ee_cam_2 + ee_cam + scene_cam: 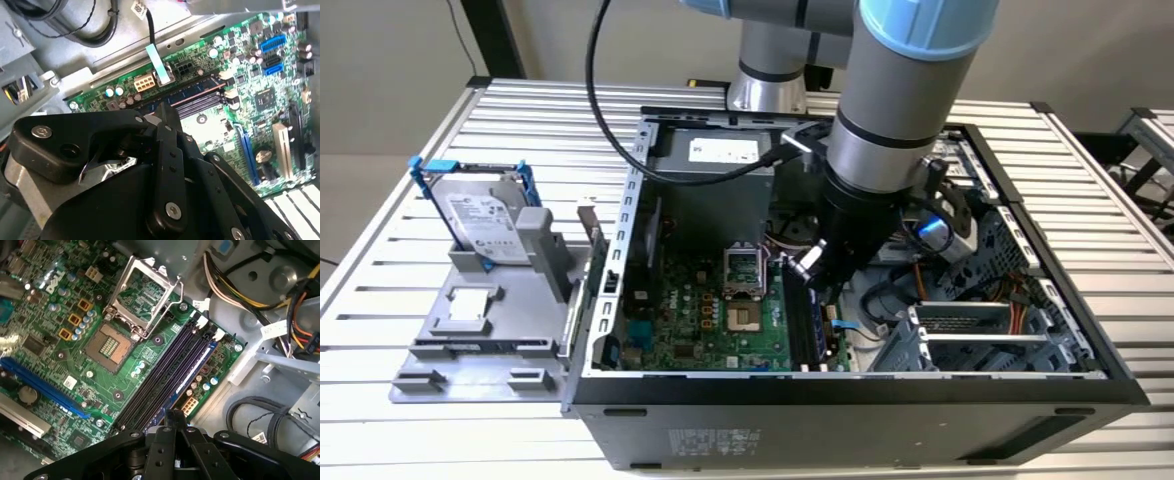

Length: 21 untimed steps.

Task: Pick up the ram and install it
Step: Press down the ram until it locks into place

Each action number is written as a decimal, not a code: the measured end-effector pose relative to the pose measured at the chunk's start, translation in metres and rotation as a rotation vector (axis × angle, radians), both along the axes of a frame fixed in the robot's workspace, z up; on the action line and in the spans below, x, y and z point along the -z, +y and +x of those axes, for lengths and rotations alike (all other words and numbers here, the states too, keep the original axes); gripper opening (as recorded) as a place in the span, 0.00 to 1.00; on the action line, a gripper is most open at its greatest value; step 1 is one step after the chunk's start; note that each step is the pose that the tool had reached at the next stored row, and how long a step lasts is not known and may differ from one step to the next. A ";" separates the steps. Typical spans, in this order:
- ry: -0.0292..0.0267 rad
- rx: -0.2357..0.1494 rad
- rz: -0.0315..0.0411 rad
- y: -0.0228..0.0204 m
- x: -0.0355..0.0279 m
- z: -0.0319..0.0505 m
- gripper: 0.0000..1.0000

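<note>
As the arm reaches down into the open case (854, 385), claw (811, 272): low over the board (75, 305), directly above the bank of memory slots (160, 375).
Claw state: fully closed, though I cannot tell whether it has hold of anything; in both wrist views its tip (175, 416) (162, 112) comes to a narrow point right at the slot bank.
Ram (187, 380): a blue stick standing on edge in the outermost slot, the one nearest the board's edge; it starts just under the claw tip and runs straight away from it.
Ram, other side: in the second wrist view it shows as a dark blue strip with a row of chips (195, 91), just beyond the claw tip.
Long axis: in line with the black slots, and so parallel to the board's edge.
Key relation: claw at or touching the ram's near end, the rest of the stick stretching ahead of it; whether the stick is fully seated I cannot tell.
Neighbours: three empty black slots beside the ram, then the open socket (110, 345) further off to the claw's side.
Drive (480, 215): well apart from the claw, outside the case, upright in a grey stand on the table (400, 420).
Writing: white label on the drive, white tags on the cables near the claw; no wording given.
</note>
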<state>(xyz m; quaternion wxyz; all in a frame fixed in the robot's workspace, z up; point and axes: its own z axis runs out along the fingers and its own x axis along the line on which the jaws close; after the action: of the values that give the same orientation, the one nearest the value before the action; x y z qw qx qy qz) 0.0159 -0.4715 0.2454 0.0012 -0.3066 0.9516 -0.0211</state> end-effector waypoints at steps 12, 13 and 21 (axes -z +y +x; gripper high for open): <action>0.0042 -0.157 -0.0003 0.0000 0.0001 -0.0007 0.00; 0.0042 -0.168 -0.0004 0.0000 0.0002 -0.0009 0.00; 0.0042 -0.282 -0.0005 0.0001 0.0024 -0.0024 0.00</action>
<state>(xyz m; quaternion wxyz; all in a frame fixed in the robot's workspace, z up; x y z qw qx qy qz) 0.0135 -0.4714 0.2430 0.0021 -0.4372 0.8991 -0.0204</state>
